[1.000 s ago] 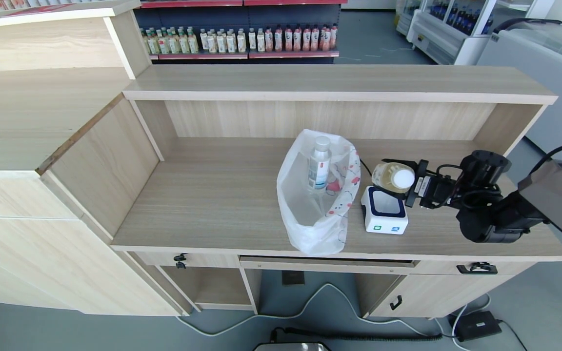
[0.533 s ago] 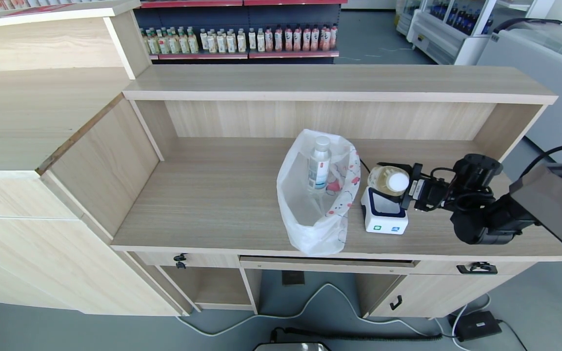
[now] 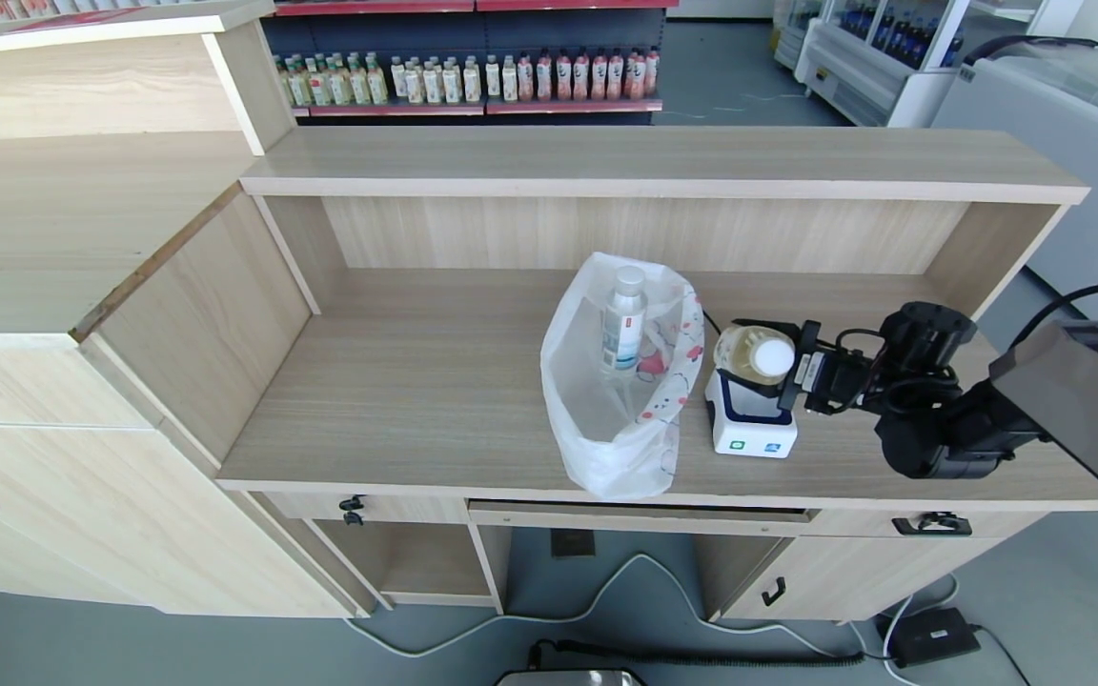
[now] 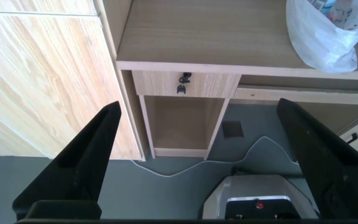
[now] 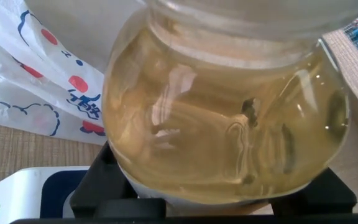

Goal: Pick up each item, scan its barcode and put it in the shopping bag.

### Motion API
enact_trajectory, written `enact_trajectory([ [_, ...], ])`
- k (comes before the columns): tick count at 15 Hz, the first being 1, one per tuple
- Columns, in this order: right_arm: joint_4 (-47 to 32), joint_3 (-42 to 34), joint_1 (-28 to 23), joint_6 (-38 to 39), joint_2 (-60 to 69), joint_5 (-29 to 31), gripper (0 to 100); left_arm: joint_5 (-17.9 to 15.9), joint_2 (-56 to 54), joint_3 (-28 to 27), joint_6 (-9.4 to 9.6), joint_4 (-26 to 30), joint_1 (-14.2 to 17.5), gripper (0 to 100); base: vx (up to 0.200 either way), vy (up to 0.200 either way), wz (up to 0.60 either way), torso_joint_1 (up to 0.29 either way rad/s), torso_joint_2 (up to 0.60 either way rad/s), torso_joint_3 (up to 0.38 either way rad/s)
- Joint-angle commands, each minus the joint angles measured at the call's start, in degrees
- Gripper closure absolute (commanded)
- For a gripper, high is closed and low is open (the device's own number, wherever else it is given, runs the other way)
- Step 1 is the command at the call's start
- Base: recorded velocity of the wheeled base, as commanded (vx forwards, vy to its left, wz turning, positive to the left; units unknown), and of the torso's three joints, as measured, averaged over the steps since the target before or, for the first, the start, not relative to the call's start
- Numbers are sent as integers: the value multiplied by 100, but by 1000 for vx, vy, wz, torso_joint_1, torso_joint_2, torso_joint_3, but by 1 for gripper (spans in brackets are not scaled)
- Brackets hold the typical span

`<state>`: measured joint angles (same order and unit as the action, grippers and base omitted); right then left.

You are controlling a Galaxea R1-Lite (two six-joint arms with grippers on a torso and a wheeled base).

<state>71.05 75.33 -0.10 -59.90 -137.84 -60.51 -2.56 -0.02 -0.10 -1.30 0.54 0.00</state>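
The right gripper [image 3: 754, 357] is clamped around the tea-coloured bottle [image 3: 738, 348], white cap showing from above, and holds it just over the far part of the scanner [image 3: 751, 424], right of the shopping bag [image 3: 597, 400], inside which a clear bottle [image 3: 623, 324] already stands. For a clean read, I'd say the barcode has to face the scanner's window, so keep the bottle low and roll it slowly without knocking the unit. The left gripper [image 4: 197, 106] hangs spread wide and empty, high up on the near side of the counter [image 4: 197, 37].
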Motion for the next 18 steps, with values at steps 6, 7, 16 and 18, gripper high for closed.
enact_trajectory([
  [6, -346, -906, -482, 2211, 1980, 75, 100, 1, 2, 1, -1, -1, 0, 0, 0, 0, 0, 0, 0, 0],
  [7, -610, -1345, -667, 2747, 2727, 286, 100, 1, 2, 1, -1, -1, 0, 0, 0, 0, 0, 0, 0, 0],
  [16, -2385, -2611, -1748, 3248, 4775, 2008, 100, 1, 2, 1, -1, -1, 0, 0, 0, 0, 0, 0, 0, 0],
  [18, -2464, -2655, -1871, 2949, 4810, 2008, 100, 1, 2, 1, -1, -1, 0, 0, 0, 0, 0, 0, 0, 0],
])
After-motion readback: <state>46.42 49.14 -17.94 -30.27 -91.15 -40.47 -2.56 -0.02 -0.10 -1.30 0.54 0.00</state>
